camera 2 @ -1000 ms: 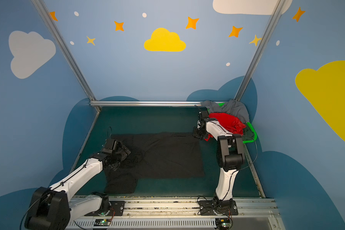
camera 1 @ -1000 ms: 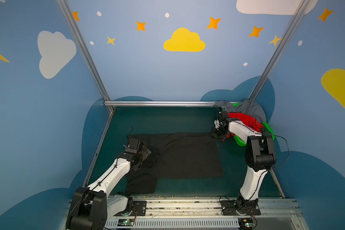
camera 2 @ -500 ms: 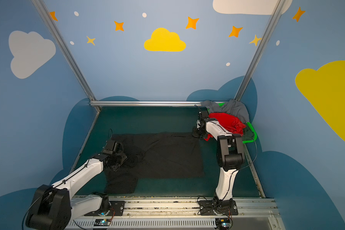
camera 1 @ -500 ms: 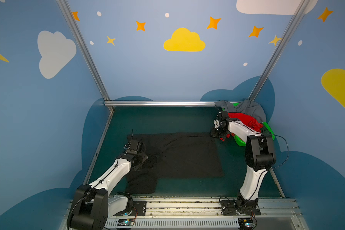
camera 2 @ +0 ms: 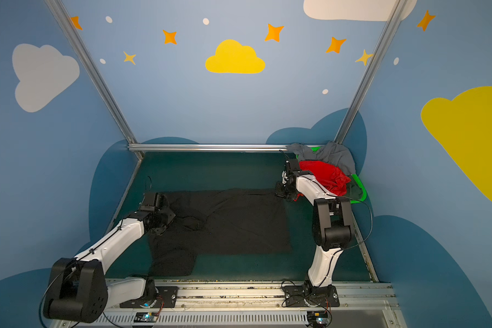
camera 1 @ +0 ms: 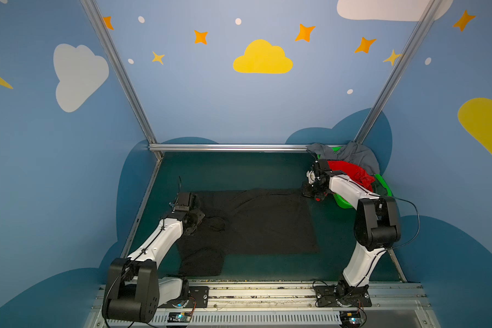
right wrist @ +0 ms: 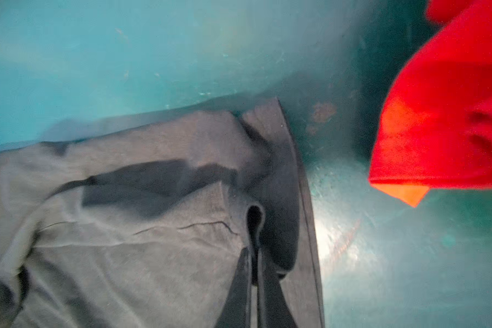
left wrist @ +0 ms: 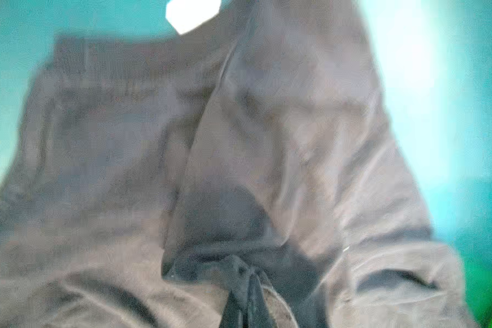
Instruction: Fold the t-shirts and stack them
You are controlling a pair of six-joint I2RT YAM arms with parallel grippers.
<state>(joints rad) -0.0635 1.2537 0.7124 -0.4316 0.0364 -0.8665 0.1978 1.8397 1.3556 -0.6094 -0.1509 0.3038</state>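
teal mat [camera 1: 233, 170], blue cloud walls [camera 1: 199, 108] | black t-shirt [camera 1: 267, 224]: limp, creased, centre frame | right gripper [right wrist: 254, 245] pinches its hem; left gripper [left wrist: 246, 274] likely likewise, blurred

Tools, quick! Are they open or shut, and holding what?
Left tool: shut on the black t-shirt.
Right tool: shut on the black t-shirt too.

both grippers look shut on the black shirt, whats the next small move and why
Probably draw both grippers a little apart. The left gripper and right gripper are each shut on a pinch of the black t-shirt, left side and far right corner, which lies flat, so pulling outward smooths it.
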